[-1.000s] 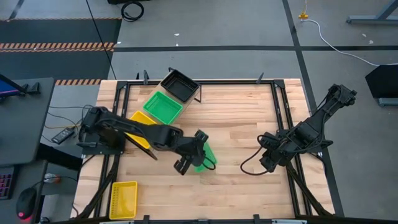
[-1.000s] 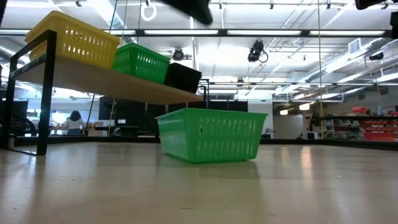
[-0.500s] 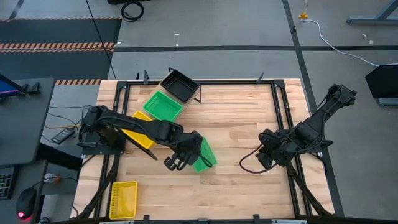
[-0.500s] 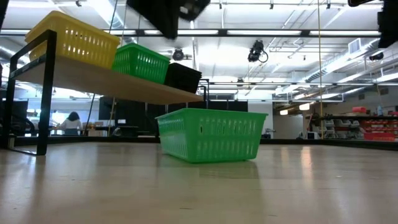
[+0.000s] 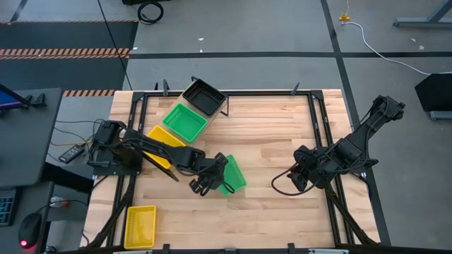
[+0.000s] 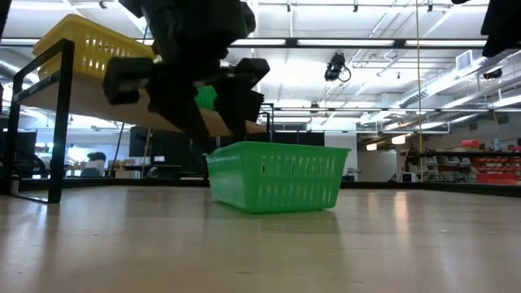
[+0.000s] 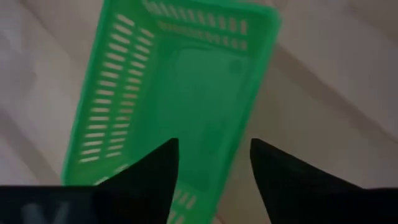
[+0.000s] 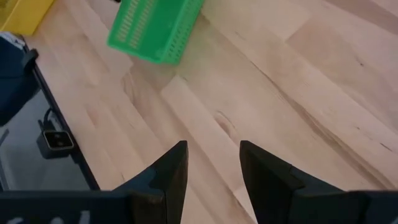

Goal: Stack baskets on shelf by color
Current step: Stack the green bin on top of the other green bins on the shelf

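A green basket (image 5: 233, 175) (image 6: 277, 175) (image 7: 174, 81) rests upright on its bottom in the middle of the table. My left gripper (image 5: 201, 187) (image 6: 220, 134) (image 7: 214, 162) hangs open just over its left end, one finger above the inside and one outside a long wall; I see no touch. The shelf (image 6: 146, 106) at the far left carries a yellow basket (image 6: 94, 49), a green basket (image 6: 183, 81) and a black basket (image 5: 205, 97). My right gripper (image 5: 298, 178) (image 8: 214, 162) waits open over bare wood on the right.
Another yellow basket (image 5: 140, 226) sits on the table near the front left corner. A black frame rail (image 5: 321, 127) runs along the table's right side beside the right arm. Bare wood lies between the green basket and the right gripper.
My left gripper has come down from high above the table to just over the green basket's left end, shifting a little toward the table's left edge. The basket has stayed where it was.
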